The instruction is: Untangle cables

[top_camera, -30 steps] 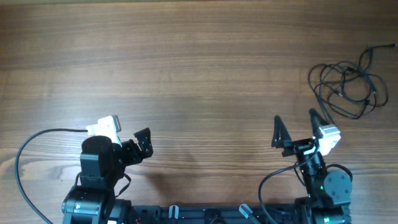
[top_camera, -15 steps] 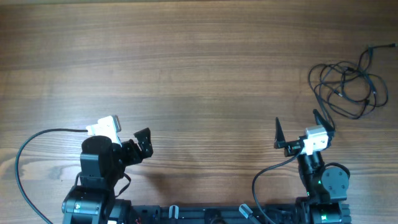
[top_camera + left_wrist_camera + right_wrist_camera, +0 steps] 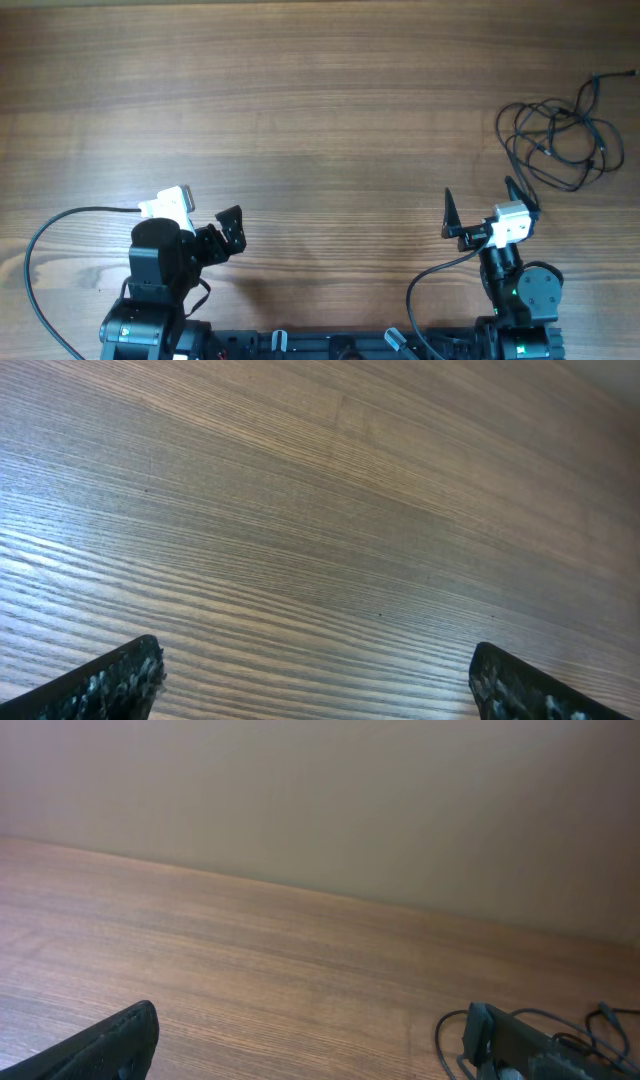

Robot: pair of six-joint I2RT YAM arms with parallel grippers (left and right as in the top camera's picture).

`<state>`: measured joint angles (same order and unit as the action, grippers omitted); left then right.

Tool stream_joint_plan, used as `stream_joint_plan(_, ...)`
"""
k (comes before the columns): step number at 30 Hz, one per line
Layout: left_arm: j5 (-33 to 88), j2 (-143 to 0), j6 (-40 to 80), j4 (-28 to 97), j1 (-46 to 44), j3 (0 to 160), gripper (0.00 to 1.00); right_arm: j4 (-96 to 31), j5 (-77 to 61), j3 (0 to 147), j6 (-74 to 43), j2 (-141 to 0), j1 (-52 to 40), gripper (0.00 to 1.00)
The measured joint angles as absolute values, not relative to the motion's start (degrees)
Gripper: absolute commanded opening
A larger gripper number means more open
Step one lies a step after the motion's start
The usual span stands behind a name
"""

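The cables [image 3: 560, 135] are thin black cords bunched in loose overlapping loops at the far right of the wooden table, with one plug end reaching toward the right edge. Part of them shows in the right wrist view [image 3: 598, 1023], behind the right finger. My right gripper [image 3: 482, 207] is open and empty, well above the table, nearer the front than the bunch and a little to its left, apart from it. In its wrist view [image 3: 310, 1042] wood, the wall and a bit of cable show between the fingers. My left gripper [image 3: 229, 231] is at the front left, open and empty over bare wood [image 3: 315, 685].
A thick black arm wire [image 3: 38, 250] loops over the table at the front left. Both arm bases [image 3: 150, 300] stand along the front edge. A plain wall [image 3: 320, 800] rises beyond the table's far edge.
My right gripper has shifted slightly left and turned a little, mostly in the first half second. The left arm and the cables have not moved.
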<state>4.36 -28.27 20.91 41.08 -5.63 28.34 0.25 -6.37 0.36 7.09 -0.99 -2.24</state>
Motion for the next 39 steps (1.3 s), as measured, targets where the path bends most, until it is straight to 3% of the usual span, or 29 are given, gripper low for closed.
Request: stream_joint_plan(39,4.38,-24.03,20.91,44.97,-5.13,27.94,1.0,-0.01,-4.4,0.36,-0.69,-0.99,-2.24,1.0)
